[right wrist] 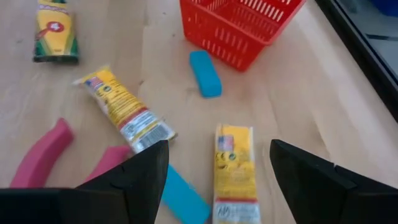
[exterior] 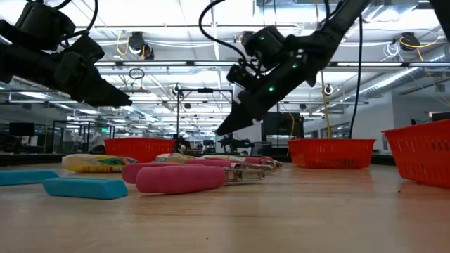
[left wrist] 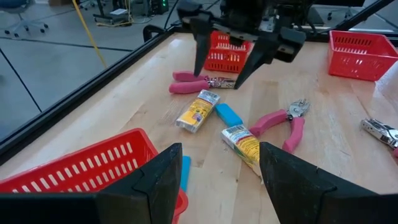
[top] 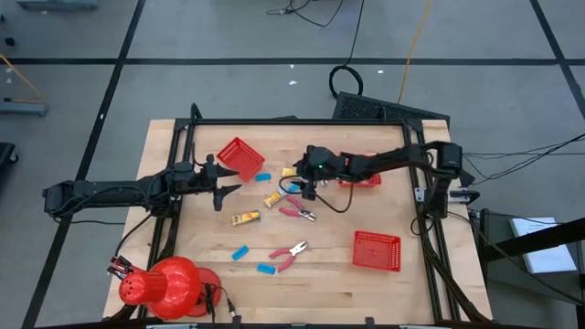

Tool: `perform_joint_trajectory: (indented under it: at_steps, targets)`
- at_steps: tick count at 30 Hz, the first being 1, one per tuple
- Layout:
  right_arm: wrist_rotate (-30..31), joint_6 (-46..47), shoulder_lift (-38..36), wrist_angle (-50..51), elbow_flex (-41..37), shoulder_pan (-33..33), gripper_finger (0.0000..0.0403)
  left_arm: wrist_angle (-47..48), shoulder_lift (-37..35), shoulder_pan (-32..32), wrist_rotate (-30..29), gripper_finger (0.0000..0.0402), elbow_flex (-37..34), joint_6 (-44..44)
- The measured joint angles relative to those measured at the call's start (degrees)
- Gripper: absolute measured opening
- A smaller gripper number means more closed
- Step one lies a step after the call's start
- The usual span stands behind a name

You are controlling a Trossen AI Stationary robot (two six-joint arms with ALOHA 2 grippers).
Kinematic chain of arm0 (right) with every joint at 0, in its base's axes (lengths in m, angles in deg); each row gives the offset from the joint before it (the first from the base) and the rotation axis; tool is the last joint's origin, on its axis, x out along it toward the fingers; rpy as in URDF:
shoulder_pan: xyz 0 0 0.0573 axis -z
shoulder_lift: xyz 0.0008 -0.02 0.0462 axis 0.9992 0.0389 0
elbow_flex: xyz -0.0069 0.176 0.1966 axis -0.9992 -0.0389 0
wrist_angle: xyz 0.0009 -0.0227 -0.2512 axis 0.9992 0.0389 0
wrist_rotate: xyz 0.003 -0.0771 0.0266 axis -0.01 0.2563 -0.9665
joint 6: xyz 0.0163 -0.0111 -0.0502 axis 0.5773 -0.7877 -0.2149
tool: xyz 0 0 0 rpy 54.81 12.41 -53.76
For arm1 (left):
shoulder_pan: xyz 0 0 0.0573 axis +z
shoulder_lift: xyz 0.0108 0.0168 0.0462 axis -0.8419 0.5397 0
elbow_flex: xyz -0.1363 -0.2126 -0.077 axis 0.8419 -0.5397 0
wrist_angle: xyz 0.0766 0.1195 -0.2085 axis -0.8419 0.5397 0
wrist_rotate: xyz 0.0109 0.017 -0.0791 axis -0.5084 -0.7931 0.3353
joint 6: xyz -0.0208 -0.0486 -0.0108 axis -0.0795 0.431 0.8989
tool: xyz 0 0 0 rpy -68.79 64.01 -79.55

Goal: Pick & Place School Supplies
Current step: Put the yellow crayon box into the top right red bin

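The school supplies lie scattered mid-table: yellow packets (top: 272, 198) (top: 245, 217), light-blue erasers (top: 263, 176) (top: 239, 252) and red-handled pliers (top: 297, 212) (top: 291, 251). My right gripper (top: 294, 187) reaches in from the right and hangs open above them. In its wrist view, a yellow packet (right wrist: 233, 168) lies flat on the wood below the gap between its fingers, with a blue eraser (right wrist: 183, 196) beside it. My left gripper (top: 227, 187) waits open at the table's left, beside a red basket (top: 240, 157).
A second red basket (top: 361, 178) stands partly under my right arm, a third (top: 377, 249) at the near right. A red cone-shaped object (top: 169, 285) sits at the near left corner. A crayon box (right wrist: 56, 28) lies farther off. Bare wood (top: 338, 292) runs along the near edge.
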Motion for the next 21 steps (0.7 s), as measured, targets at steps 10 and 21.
perform_joint_trajectory:
  at_steps: [10,21]
  targets:
    - [-5.73,2.82,3.30,1.82,2.48,3.56,0.0270,-0.26,0.00,0.00,0.00,0.0218,0.00,-0.05]
    - [-7.14,2.85,4.41,2.78,2.41,4.14,0.0270,-0.43,0.00,0.00,0.02,0.0218,0.00,0.00]
